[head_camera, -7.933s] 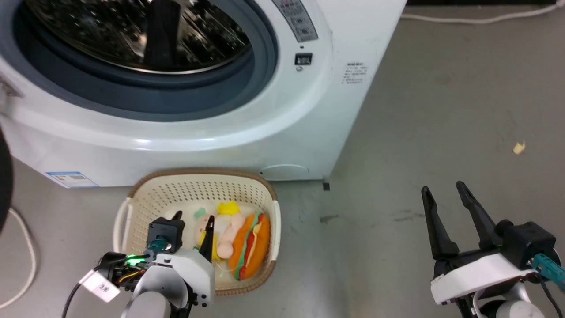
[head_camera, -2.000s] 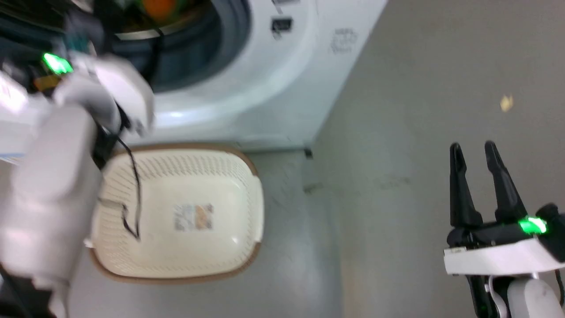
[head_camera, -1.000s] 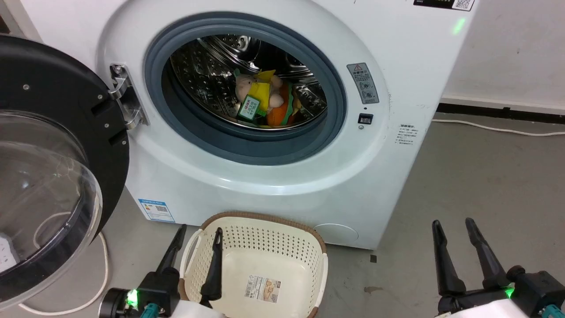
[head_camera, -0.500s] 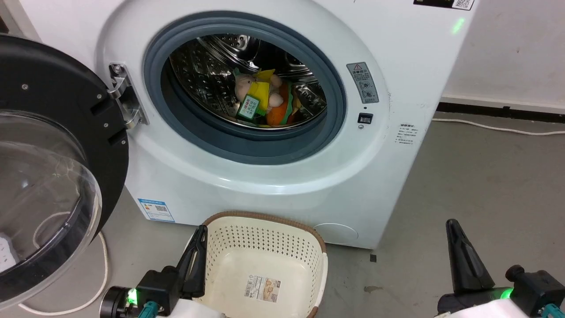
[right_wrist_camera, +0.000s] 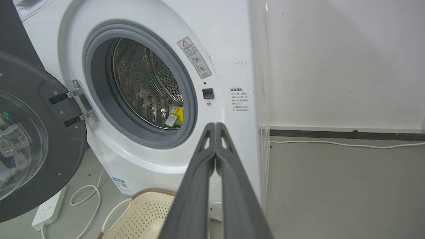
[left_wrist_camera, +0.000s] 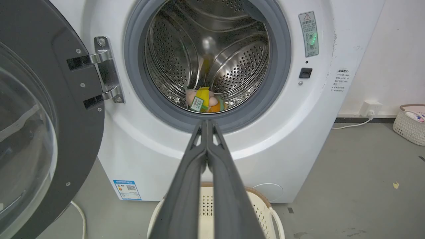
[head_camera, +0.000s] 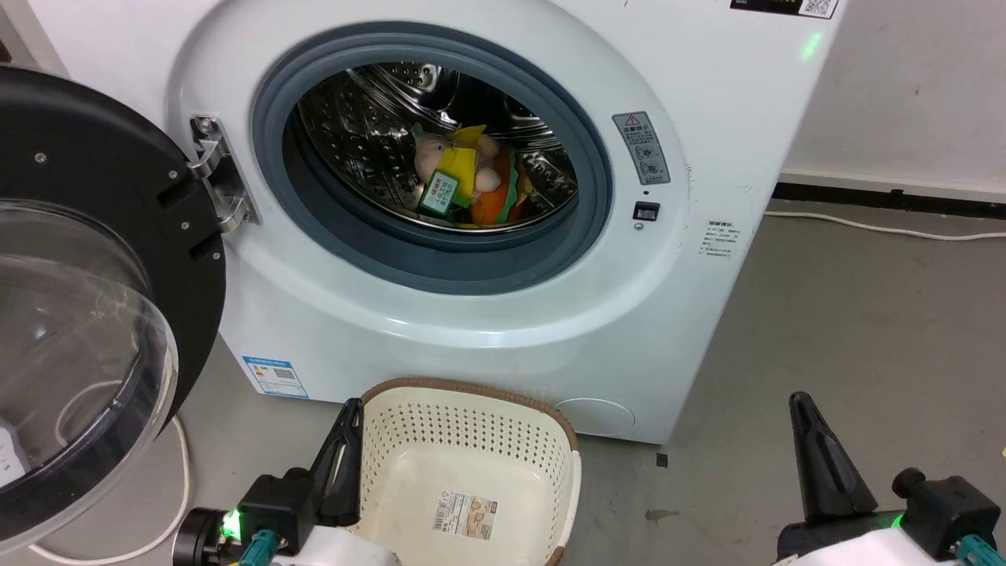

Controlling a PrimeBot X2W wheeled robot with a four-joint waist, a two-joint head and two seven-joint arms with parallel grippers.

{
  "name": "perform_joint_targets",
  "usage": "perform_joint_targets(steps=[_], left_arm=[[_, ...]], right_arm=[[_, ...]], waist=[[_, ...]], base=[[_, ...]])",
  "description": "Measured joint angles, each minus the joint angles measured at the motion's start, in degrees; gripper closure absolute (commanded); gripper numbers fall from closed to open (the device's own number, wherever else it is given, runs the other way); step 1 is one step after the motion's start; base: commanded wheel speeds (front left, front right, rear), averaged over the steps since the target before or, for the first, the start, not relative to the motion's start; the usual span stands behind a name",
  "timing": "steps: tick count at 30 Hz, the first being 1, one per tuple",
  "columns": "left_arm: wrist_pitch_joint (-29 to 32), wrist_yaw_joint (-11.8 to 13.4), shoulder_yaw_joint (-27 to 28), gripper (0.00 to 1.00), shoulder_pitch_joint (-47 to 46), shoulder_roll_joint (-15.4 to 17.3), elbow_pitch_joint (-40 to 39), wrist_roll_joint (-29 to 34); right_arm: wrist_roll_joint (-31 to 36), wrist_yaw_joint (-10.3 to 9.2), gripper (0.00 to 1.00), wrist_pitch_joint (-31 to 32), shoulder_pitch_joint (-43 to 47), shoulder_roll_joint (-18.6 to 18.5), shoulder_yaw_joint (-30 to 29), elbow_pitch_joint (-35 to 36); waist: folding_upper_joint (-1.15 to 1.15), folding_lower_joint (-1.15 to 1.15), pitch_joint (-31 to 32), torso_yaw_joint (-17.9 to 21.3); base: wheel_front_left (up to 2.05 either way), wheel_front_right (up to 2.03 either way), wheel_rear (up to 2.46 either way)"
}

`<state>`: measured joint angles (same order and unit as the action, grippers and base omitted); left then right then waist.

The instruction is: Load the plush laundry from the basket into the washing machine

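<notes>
The plush laundry (head_camera: 460, 185) lies low in the steel drum of the washing machine (head_camera: 503, 314): a pink doll in yellow with a green tag, and beside it the orange hot dog plush (head_camera: 491, 206). The same bundle (left_wrist_camera: 203, 102) shows in the left wrist view, and its tag (right_wrist_camera: 173, 119) peeks out in the right wrist view. The cream basket (head_camera: 464, 440) stands on the floor before the washer, with just a paper label (head_camera: 464, 515) on its bottom. My left gripper (head_camera: 351, 417) is shut at the basket's left rim. My right gripper (head_camera: 802, 409) is shut at lower right. Both hold nothing.
The round black-framed glass door (head_camera: 86, 299) hangs wide open at the left. A white cable (head_camera: 185, 464) runs on the floor under it, and a power strip (right_wrist_camera: 48, 207) lies there too. Another small basket (left_wrist_camera: 410, 122) stands by the far wall at right.
Both grippers closed from open to shut over the last second. Before that, my left arm carried the plush bundle out of the basket into the drum. The camera has moved between the earlier frames.
</notes>
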<state>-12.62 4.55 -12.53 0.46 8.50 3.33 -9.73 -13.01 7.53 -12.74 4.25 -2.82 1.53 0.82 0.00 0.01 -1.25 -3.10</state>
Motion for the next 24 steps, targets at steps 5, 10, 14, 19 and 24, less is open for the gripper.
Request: perform_joint_targets(steps=[5,10,14,19,24], left_arm=[[0.5,-0.2,0.5,1.0,0.0,-0.2,-0.1,0.3],[1.0,-0.2,1.0,1.0,0.0,-0.4,-0.2,0.6],[1.6,-0.6,1.5,1.0,0.0,-0.5,-0.3,1.1],[2.1,-0.7,2.1,1.0,0.0,-0.7,-0.4,1.6],[2.7,-0.7,2.6,1.0,0.0,-1.0,-0.6,2.1]], right_arm=[[0.5,0.0,1.0,0.5,0.0,0.0,-0.1,0.0],[1.3,0.0,1.0,1.1,0.0,0.0,-0.1,0.0],[1.6,0.0,1.0,1.6,-0.1,0.0,-0.2,-0.1],[2.1,0.0,1.0,2.2,-0.2,0.0,-0.3,-0.1],[2.7,0.0,1.0,2.9,-0.2,0.0,-0.3,-0.1]], waist=[[0.0,0.0,0.1,0.1],[0.0,0.0,0.1,0.3],[0.0,0.0,0.2,0.4],[0.0,0.0,0.2,0.5],[0.0,0.0,0.3,0.7]], base=[[0.0,0.0,0.0],[0.0,0.0,0.0],[0.0,0.0,0.0],[0.0,0.0,0.0],[0.0,0.0,0.0]])
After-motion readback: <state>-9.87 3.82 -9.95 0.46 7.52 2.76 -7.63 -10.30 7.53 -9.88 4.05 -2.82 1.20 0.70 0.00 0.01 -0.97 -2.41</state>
